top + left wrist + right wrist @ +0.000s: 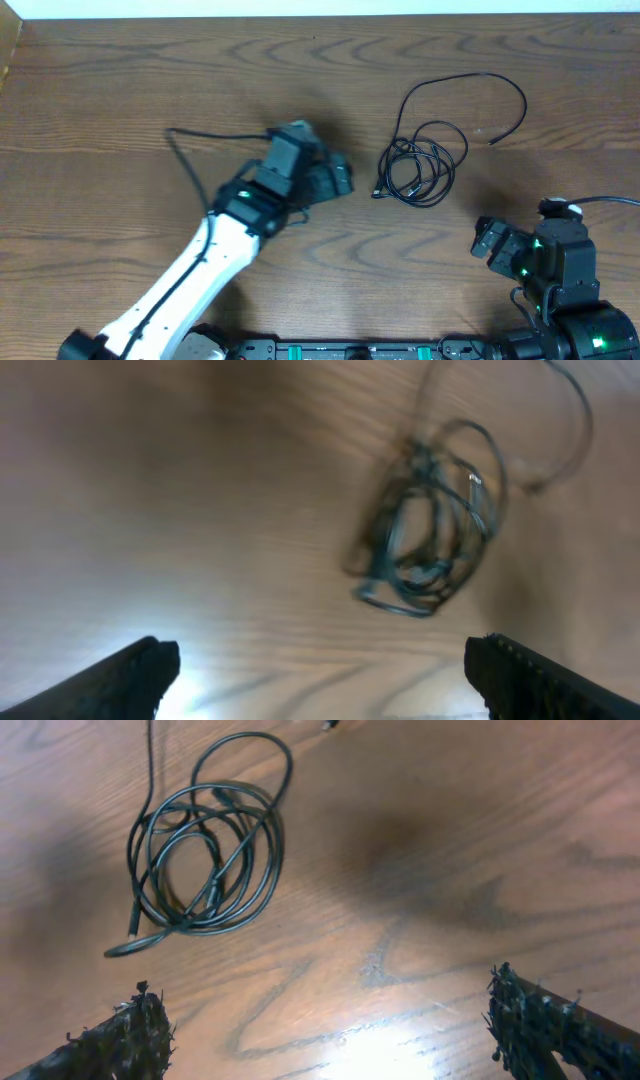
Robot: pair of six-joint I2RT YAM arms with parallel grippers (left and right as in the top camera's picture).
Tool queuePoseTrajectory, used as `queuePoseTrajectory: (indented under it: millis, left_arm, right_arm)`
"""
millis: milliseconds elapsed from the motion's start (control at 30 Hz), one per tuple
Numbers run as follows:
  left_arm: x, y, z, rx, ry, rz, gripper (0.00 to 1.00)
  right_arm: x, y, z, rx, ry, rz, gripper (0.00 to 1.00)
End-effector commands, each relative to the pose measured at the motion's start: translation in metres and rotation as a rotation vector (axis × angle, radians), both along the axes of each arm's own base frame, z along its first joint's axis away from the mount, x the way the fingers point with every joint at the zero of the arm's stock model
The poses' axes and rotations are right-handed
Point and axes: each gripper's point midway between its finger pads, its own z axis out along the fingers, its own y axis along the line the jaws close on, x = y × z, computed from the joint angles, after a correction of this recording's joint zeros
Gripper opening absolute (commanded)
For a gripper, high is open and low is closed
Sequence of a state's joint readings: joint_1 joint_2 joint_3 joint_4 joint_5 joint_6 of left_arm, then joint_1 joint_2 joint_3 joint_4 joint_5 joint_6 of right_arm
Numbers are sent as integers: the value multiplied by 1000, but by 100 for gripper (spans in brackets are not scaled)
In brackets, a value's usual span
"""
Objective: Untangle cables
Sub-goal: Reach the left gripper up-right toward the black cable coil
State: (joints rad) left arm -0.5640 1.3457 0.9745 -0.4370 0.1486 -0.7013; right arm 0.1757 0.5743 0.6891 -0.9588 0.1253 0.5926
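Note:
A tangle of thin black cables lies coiled on the wooden table, right of centre, with one long loop arching up and right to a loose end. In the left wrist view the coil is blurred, ahead and right of the jaws. In the right wrist view it lies ahead and left. My left gripper is open and empty, just left of the coil. My right gripper is open and empty, below and right of the coil. No white cable shows.
The thicker black cord of the left arm runs over the table at the left. The table's far edge meets a white strip at the top.

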Motion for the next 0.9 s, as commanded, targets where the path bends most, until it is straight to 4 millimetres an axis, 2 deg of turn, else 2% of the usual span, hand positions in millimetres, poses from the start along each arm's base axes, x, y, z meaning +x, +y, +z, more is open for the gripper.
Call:
queuePoseTrajectory:
  millis: [0,133,367,433,467,500,633,867]
  left_arm:
    - [5,-16,-14,108,-78,-71,98]
    - [18,-39,-25,150,-157,-86,98]
    - [43,-81,-50,204,-314,-243,99]
    - [49,-88,-59,223,-349,-281,88]
    - [52,-91,-63,233,-365,-300,81]
    - [55,-93,-67,243,-376,-313,80]
    - [61,-99,-80,254,-400,-334,79]
    - [65,-103,-97,258,-395,-335,71]
  right_arm:
    - [0,-7,2,20,-9,-77,99]
    - [-5,-8,-2,14,18,-77,99]
    - [-17,-10,-11,2,76,-77,99]
    - [-19,-10,-13,0,87,-78,99]
    - [-19,-10,-13,-1,89,-78,99]
    - [-20,-10,-13,0,91,-77,99]
    - [-21,-10,-15,1,99,-74,99]
    - [-23,-10,-16,2,111,-73,99]
